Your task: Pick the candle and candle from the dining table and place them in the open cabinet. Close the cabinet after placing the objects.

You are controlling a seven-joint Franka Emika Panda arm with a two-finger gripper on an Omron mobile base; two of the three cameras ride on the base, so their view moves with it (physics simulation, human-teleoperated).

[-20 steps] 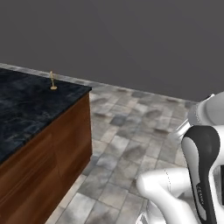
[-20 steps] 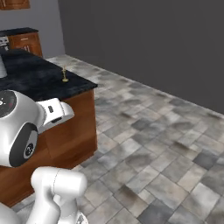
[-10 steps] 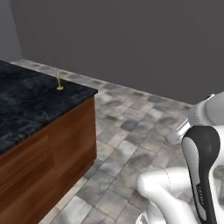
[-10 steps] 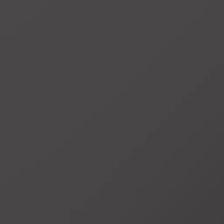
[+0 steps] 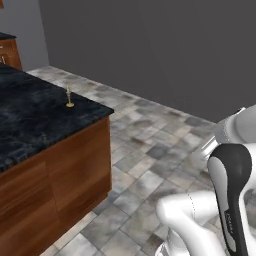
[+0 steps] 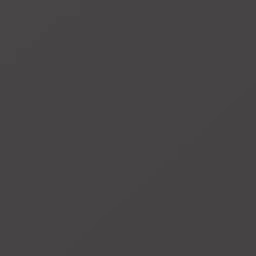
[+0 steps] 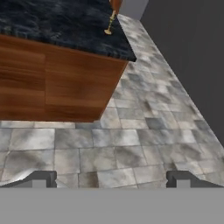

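Room: a rendered kitchen with a grey and brown stone-tile floor (image 7: 131,144) and a plain dark grey wall (image 5: 165,50); the right base view gives only flat dark grey, nothing can be read there.
Jaws: the gripper (image 7: 111,178) is wide apart and holds nothing; in the hand view the two dark finger tips (image 7: 41,178) rise at the bottom, over bare floor tiles.
Ahead of the jaws: the large dining table with black white-veined marble top and reddish-brown wood sides (image 7: 65,78) stands well apart from the jaws, up and to the left in the hand view.
Candle: one thin cream taper candle on a slender brass stick (image 7: 110,24) stands upright on the marble, near the table corner that is closest to the wall; it is far beyond the jaws. It shows also in the left base view (image 5: 69,97).
Handling, my judgement: probably light, stiff and top-heavy on a small foot, so easy to tip; the brass is likely slippery and the wax can be marked.
Where to take hold: I would close on the brass stem, low, just above the foot.
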